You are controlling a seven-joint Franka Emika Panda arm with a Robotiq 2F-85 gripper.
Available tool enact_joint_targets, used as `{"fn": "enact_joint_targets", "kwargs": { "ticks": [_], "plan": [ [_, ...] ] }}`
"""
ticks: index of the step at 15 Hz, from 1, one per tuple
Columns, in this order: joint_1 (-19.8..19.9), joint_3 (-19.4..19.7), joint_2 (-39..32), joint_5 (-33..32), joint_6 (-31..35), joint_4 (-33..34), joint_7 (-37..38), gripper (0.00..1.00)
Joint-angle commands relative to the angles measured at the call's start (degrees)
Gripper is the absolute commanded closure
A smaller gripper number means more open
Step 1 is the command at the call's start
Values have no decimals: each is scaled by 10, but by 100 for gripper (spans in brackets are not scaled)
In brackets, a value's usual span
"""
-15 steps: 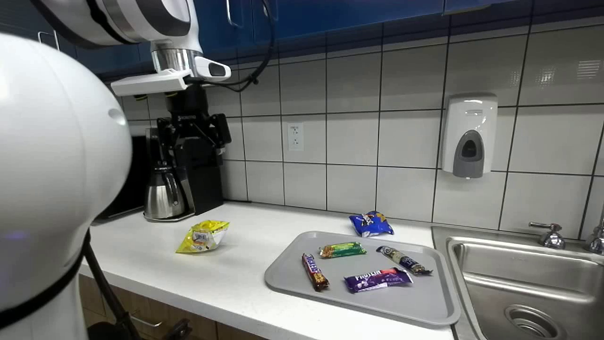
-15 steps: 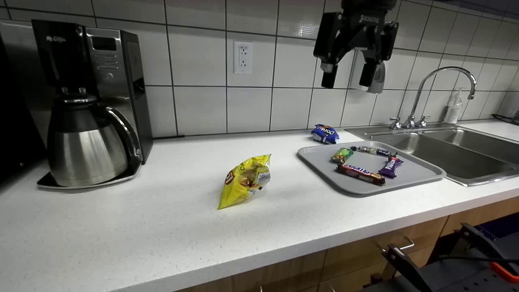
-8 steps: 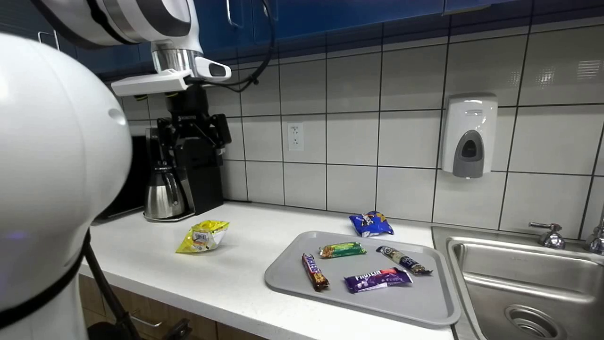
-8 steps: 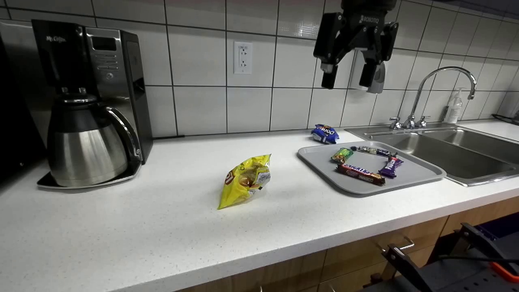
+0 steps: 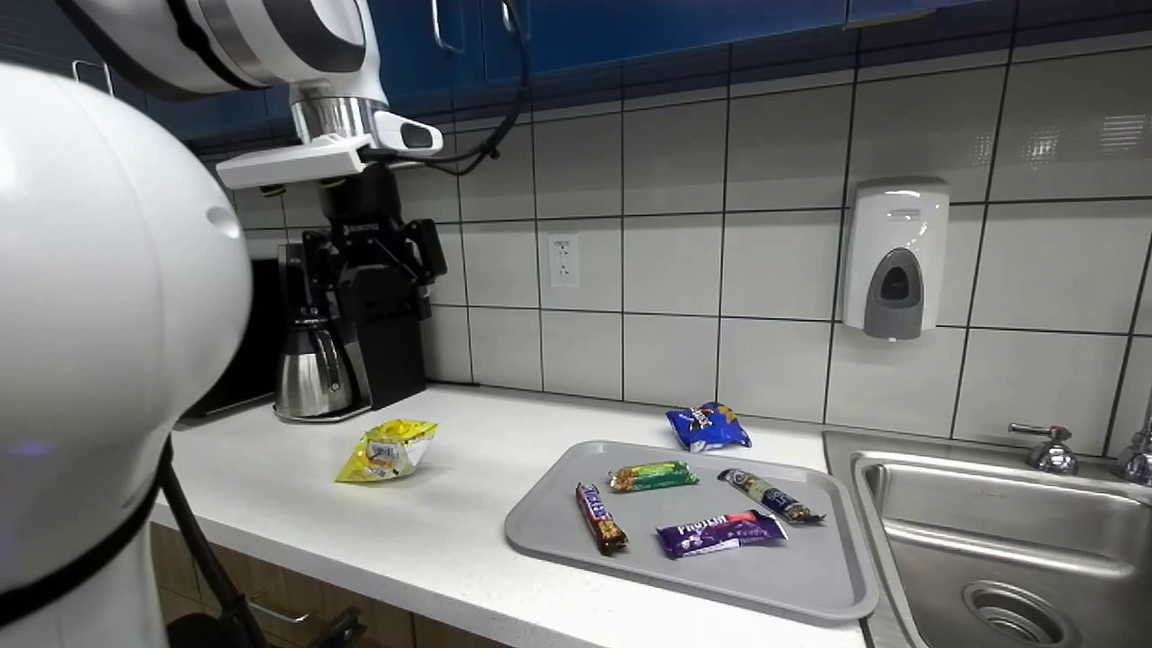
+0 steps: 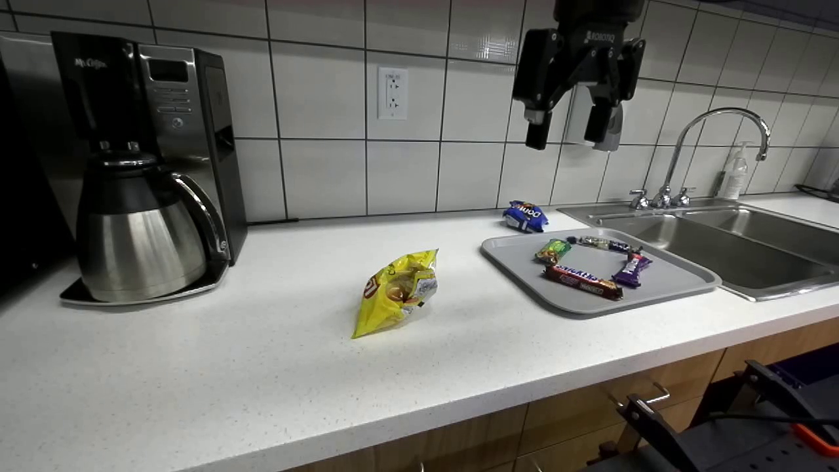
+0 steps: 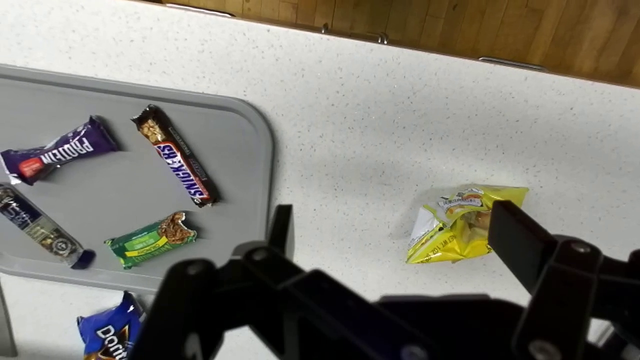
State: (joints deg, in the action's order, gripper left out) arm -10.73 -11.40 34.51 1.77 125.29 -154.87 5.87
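Note:
My gripper (image 6: 567, 134) is open and empty, high above the white counter. In the wrist view its fingers (image 7: 393, 222) stand wide apart, the right one overlapping a yellow snack bag (image 7: 450, 245). The torn-open bag lies on the counter in both exterior views (image 5: 387, 450) (image 6: 396, 295), well below the gripper. A grey tray (image 5: 765, 585) holds a Snickers bar (image 7: 175, 160), a green-wrapped bar (image 7: 145, 245), a purple PROTEIN bar (image 7: 60, 150) and a dark-and-silver wrapped bar (image 7: 42, 227). A blue Doritos bag (image 6: 526, 217) lies behind the tray, near the wall.
A coffee maker (image 6: 219, 131) with a steel carafe (image 6: 144, 242) stands at the counter's far end. A steel sink (image 5: 1008, 540) with faucet (image 6: 714, 115) adjoins the tray. A soap dispenser (image 5: 897, 256) hangs on the tiled wall. Blue cabinets (image 5: 666, 31) hang above.
In the last half second my gripper has shifted slightly down and to the right in both exterior views. It stays open. The bags, bars and tray have not moved.

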Motion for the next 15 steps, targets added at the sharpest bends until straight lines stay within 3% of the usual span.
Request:
{"fn": "enact_joint_targets", "kwargs": {
  "ticks": [1,13,15],
  "plan": [
    [2,13,19,-14,6,-19,-23,0],
    [27,112,34,-23,41,-63,-139,0],
    [32,120,14,-24,41,-39,-152,0]
  ]
}}
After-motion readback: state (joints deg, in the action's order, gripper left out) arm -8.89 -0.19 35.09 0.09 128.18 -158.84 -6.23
